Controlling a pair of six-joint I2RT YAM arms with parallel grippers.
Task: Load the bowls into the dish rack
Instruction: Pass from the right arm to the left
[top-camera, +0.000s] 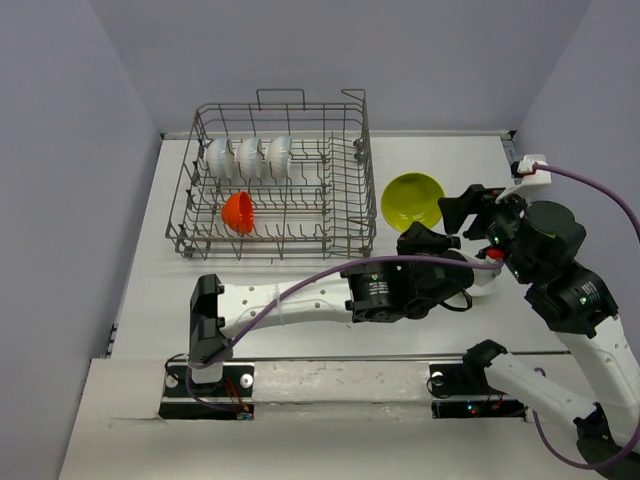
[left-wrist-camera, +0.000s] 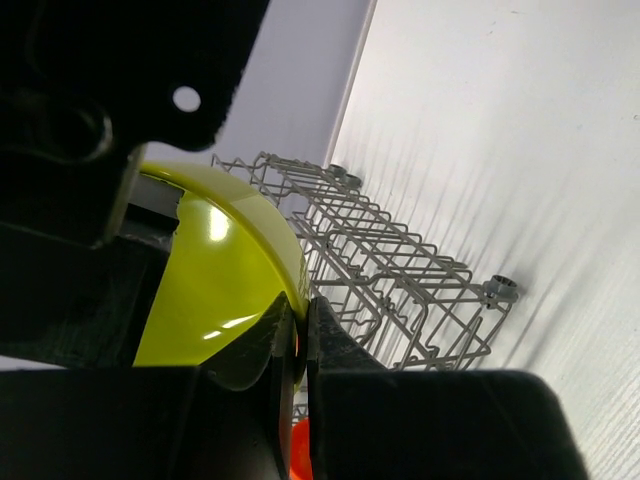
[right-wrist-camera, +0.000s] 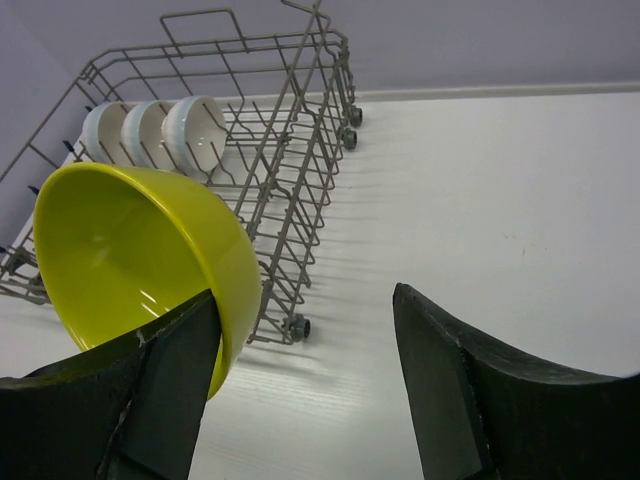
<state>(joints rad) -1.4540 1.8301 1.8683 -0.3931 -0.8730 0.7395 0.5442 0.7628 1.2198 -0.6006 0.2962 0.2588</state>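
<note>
The grey wire dish rack (top-camera: 275, 180) stands at the back left and holds three white bowls (top-camera: 248, 156) in its far row and an orange bowl (top-camera: 238, 212) in front. A yellow-green bowl (top-camera: 412, 200) is just right of the rack, tilted. My left gripper (top-camera: 418, 236) is shut on its near rim; the left wrist view shows the jaws (left-wrist-camera: 297, 340) pinching the bowl (left-wrist-camera: 210, 270). My right gripper (top-camera: 462, 212) is open and empty, just right of the bowl. In the right wrist view (right-wrist-camera: 302, 295) its left finger (right-wrist-camera: 170, 390) overlaps the bowl (right-wrist-camera: 130, 240).
The rack's right wall (right-wrist-camera: 300, 180) and its small wheel (right-wrist-camera: 297, 326) stand close to the bowl. The left arm (top-camera: 300, 300) lies across the table's near side. White table surface (right-wrist-camera: 480, 200) lies to the right of the rack, with walls at the back and sides.
</note>
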